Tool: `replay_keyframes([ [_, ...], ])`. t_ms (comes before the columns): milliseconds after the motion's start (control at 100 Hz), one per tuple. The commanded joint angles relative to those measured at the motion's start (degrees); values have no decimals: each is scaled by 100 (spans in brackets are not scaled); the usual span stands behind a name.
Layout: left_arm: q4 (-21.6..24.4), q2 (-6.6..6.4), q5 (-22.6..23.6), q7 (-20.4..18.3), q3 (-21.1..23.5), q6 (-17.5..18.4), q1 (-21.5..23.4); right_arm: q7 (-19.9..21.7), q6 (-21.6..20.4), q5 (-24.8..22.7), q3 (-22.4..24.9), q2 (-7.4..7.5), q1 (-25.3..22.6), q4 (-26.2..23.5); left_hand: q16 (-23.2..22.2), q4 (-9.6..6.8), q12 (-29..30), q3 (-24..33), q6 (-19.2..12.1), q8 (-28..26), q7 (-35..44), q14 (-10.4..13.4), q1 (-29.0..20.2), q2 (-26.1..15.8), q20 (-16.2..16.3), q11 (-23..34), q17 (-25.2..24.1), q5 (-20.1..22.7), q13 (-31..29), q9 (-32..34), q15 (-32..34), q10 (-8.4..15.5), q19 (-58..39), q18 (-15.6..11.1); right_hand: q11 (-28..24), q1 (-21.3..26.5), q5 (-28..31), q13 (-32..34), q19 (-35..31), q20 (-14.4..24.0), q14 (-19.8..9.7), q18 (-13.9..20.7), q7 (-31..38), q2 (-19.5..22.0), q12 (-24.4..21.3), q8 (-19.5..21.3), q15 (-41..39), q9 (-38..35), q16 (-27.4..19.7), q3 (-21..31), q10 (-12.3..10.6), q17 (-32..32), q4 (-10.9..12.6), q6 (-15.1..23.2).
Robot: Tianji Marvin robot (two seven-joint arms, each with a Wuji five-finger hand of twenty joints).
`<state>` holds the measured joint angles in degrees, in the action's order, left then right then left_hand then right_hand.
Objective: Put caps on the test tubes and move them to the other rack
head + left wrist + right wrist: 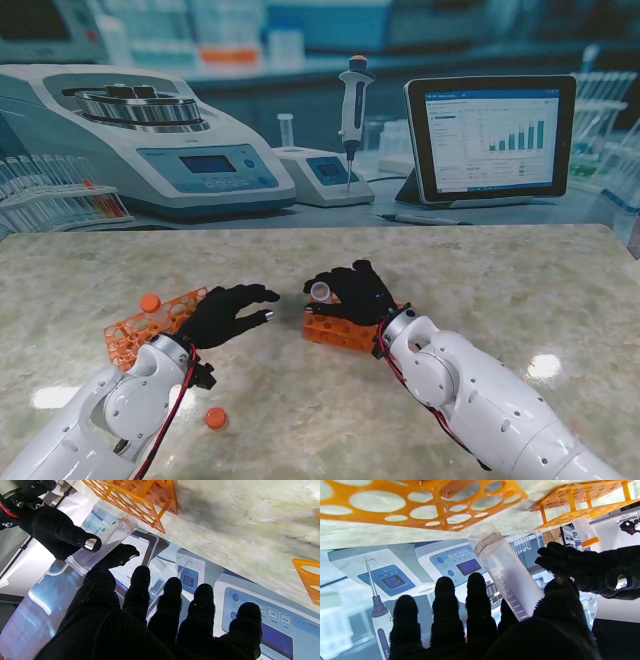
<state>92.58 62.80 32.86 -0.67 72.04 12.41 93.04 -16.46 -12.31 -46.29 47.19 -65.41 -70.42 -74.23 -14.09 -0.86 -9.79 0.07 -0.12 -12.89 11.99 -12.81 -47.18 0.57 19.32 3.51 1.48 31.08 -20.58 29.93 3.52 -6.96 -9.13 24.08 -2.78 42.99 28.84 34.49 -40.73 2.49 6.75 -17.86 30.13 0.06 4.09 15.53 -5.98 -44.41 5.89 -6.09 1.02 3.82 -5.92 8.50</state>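
My right hand (pixel 355 292) is around a clear uncapped test tube (pixel 320 291), holding it over the right orange rack (pixel 335 332). In the right wrist view the tube (pixel 505 572) lies tilted between thumb and fingers, its closed end toward that rack (pixel 382 512). My left hand (pixel 225 312) is open and holds nothing, its fingertips a short way from the tube; the left wrist view shows the tube (pixel 100 545) just beyond its fingers (pixel 140 585). The left orange rack (pixel 135 335) holds one tube with an orange cap (pixel 150 302), also seen as the capped tube (pixel 585 531).
A loose orange cap (pixel 216 418) lies on the marble table (pixel 500 290), nearer to me beside my left forearm. Behind the table's far edge is a printed lab backdrop. An edge of the left rack (pixel 308 577) shows in the left wrist view.
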Motion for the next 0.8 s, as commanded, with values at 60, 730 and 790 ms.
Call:
replay_keyframes([
  [60,32,-2,4,-10,6,19,29,-14,-57,-73,128,46,-191,-233,89,76,155,-108,14,-56,-58,137,60,-290,-49,-84,-108,56,130,-121,-67,80,300,-134,-50,469,364,261,-25,-65,4,-125,48,755,55,-91,-68,-247,93,423,-37,1,178,539],
  [730,40,-18,21,-74,-56,56,-12,-622,-735,-729,994,170,-1349,-1217,90,74,153,-106,29,-57,-57,141,42,-300,-50,-83,-106,60,135,-118,-69,83,303,-140,-1066,1429,1540,2111,-983,526,-288,518,1336,-117,1016,1069,-676,-2175,704,639,-163,1852,195,676],
  [790,44,-18,21,-77,-60,53,-11,-691,-787,-737,1037,163,-1421,-1270,89,73,153,-106,24,-57,-56,147,38,-302,-50,-83,-107,62,126,-117,-65,83,304,-141,-1097,74,1612,2366,-1090,617,-333,643,1346,-812,1261,1175,-772,-2317,879,3232,-124,2188,-418,662],
])
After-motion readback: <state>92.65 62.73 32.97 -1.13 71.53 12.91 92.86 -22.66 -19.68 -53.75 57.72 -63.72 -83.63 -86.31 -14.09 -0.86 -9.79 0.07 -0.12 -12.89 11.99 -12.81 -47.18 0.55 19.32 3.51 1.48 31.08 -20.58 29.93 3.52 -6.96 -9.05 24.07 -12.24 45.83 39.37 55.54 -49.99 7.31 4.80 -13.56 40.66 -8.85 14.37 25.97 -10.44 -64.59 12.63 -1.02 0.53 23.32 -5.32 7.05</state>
